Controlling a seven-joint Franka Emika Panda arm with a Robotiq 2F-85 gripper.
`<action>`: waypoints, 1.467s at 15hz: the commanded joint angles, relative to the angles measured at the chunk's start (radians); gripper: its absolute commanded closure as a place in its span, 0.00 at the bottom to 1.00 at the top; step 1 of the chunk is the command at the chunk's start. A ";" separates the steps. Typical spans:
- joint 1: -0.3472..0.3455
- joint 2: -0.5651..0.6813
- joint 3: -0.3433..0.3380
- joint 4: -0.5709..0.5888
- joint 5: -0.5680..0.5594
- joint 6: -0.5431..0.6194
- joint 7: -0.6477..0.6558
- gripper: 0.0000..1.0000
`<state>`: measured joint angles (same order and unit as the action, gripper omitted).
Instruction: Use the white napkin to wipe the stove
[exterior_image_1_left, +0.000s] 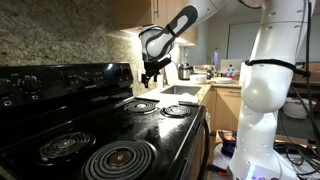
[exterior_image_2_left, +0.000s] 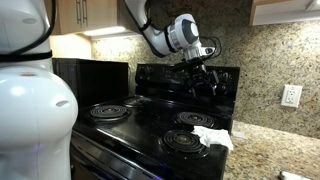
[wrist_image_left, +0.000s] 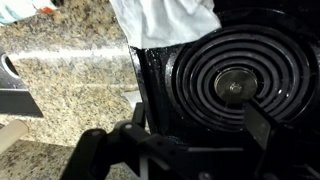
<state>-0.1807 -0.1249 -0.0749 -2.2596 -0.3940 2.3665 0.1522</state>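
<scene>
The stove (exterior_image_1_left: 150, 125) is glossy black with four coil burners and a raised control panel (exterior_image_2_left: 165, 75). A crumpled white napkin (exterior_image_2_left: 213, 137) lies on the stove (exterior_image_2_left: 150, 125) at its edge by the granite counter, beside two of the burners. In the wrist view the napkin (wrist_image_left: 165, 20) is at the top, past a coil burner (wrist_image_left: 235, 85). My gripper (exterior_image_2_left: 200, 76) hangs in the air above the stove near the control panel, apart from the napkin. It is also in an exterior view as the gripper (exterior_image_1_left: 150, 72). The gripper (wrist_image_left: 198, 125) is open, with nothing between its fingers.
Speckled granite counter (wrist_image_left: 60, 70) borders the stove on the napkin's side, with a wall outlet (exterior_image_2_left: 291, 96) above it. A far counter holds a pot and bottles (exterior_image_1_left: 190, 72). The robot's white body (exterior_image_1_left: 265, 90) stands close to the stove's front.
</scene>
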 joint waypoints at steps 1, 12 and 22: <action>0.010 0.000 -0.010 0.002 0.000 -0.002 -0.001 0.00; 0.001 0.056 -0.052 -0.048 0.015 -0.001 -0.043 0.00; 0.003 0.092 -0.086 -0.096 -0.024 0.019 -0.157 0.00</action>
<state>-0.1803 -0.0327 -0.1594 -2.3578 -0.4191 2.3888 -0.0043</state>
